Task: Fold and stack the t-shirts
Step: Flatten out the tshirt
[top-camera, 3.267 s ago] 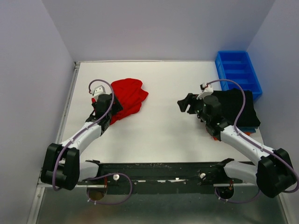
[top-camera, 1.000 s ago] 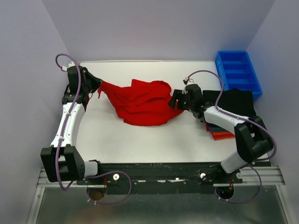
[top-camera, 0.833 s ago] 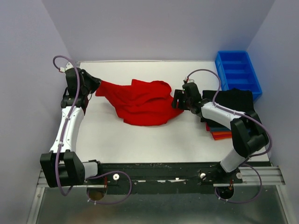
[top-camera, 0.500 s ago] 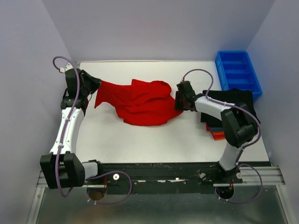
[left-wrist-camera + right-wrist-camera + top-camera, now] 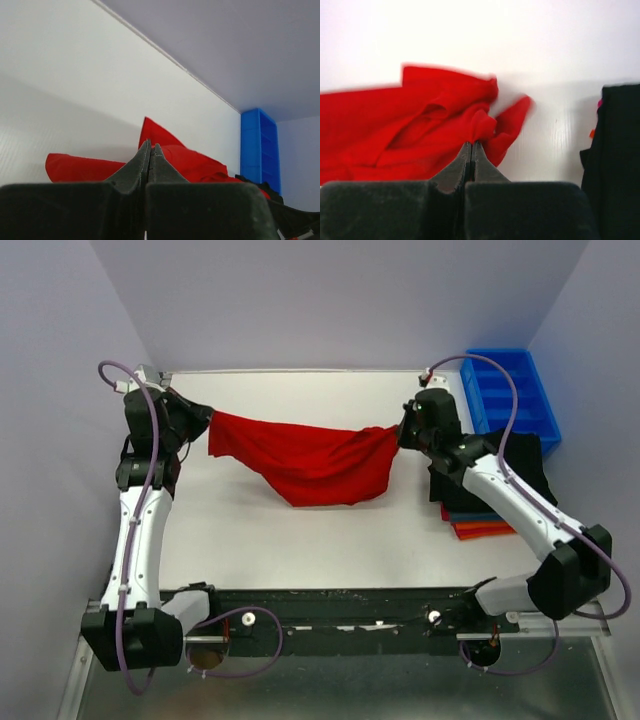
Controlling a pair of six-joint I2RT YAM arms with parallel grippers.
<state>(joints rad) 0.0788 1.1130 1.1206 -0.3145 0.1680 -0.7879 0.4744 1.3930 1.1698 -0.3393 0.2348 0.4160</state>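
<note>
Currently both arms hold the red t-shirt (image 5: pixel 310 455) by its ends, stretched left to right across the far half of the table (image 5: pixel 330 540).

- Left gripper (image 5: pixel 204 419): at the far-left corner of the table, jaws fully closed on the shirt's left corner. In the left wrist view the fingertips meet with red cloth pinched between them.
- Right gripper (image 5: pixel 403 431): right of centre, just left of the blue bin (image 5: pixel 510 390), jaws closed on the shirt's right end. In the right wrist view bunched red fabric is caught at the fingertips.

Between the two grip points the upper edge of the shirt runs nearly taut, while the middle sags toward the near side in a loose fold.

The folded stack (image 5: pixel 505 465) lies at the right edge of the table, just near of the bin – a black shirt on top, orange edges (image 5: pixel 488 530) showing along its near side. The right arm crosses above it.
</note>
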